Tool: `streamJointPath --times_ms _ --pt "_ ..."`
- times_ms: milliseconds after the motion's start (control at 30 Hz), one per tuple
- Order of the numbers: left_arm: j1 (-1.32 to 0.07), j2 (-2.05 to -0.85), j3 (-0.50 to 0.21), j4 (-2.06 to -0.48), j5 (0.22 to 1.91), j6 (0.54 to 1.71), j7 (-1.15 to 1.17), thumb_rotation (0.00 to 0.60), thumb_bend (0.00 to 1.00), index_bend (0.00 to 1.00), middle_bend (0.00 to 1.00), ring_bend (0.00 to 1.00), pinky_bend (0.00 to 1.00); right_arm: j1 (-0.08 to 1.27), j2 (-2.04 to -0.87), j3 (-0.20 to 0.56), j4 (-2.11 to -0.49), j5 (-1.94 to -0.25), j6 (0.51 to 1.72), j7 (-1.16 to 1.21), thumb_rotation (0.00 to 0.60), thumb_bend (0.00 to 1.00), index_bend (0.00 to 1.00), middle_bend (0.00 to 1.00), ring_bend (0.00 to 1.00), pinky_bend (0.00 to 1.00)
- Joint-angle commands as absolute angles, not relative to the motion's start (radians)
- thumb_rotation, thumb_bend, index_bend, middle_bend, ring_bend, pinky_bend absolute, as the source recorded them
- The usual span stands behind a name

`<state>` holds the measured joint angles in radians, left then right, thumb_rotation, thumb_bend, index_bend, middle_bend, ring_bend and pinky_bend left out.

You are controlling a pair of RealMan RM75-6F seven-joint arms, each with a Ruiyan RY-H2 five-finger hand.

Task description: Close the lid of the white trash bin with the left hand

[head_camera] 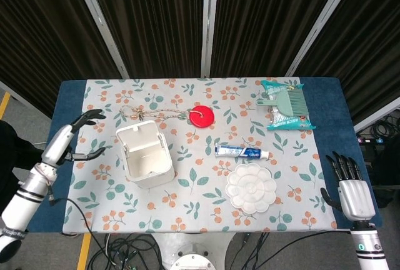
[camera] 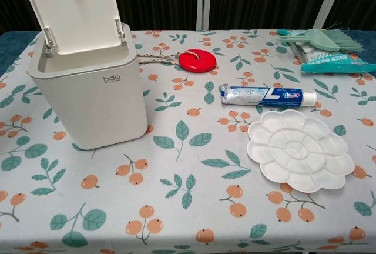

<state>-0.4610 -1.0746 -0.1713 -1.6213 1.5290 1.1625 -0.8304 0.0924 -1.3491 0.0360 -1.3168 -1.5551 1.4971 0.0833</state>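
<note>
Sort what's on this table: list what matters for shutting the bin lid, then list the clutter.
For the job:
white trash bin
its lid, standing open
left hand, fingers apart beside the bin, not touching it

Just lying about:
red disc on a cord
toothpaste tube
white flower-shaped palette
green brush and dustpan
teal packet
right hand, at the table edge

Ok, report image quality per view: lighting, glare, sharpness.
Head view: even, soft light, faint shadows, the white trash bin and left hand sharp. Chest view: bright and crisp, mild sheen on the palette, bin lid pale against dark curtains.
</note>
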Motion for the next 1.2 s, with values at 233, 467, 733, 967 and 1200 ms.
streamJointPath --times_ms 233,467,733,967,1200 --pt "-0.596 -1.025 -0.174 -1.644 1.552 0.989 -0.968 0.361 0.16 0.14 0.29 0.19 0.27 0.092 -1.354 0.036 -1.302 -1.55 1.492 0.096 0.6 0.25 0.0 0.0 0.0 0.0" --pt "-0.64 -1.004 -0.157 -1.677 1.564 0.939 -0.929 0.351 0.15 0.14 0.32 0.24 0.3 0.091 -1.356 0.035 -1.291 -1.546 1.487 0.108 0.6 0.25 0.0 0.0 0.0 0.0" --pt "-0.662 -0.995 -0.138 -1.731 1.577 0.929 -0.884 0.343 0.16 0.14 0.32 0.24 0.3 0.091 -1.362 0.035 -1.277 -1.544 1.485 0.119 0.6 0.25 0.0 0.0 0.0 0.0" --pt "-0.654 -0.998 -0.11 -1.767 1.621 0.972 -0.782 0.344 0.16 0.14 0.32 0.24 0.3 0.091 -1.364 0.035 -1.273 -1.543 1.485 0.121 0.6 0.25 0.0 0.0 0.0 0.0" --pt "-0.611 -1.043 -0.079 -1.789 1.651 1.047 -0.483 0.342 0.15 0.14 0.32 0.24 0.29 0.092 -1.364 0.037 -1.274 -1.537 1.477 0.117 0.6 0.25 0.0 0.0 0.0 0.0"
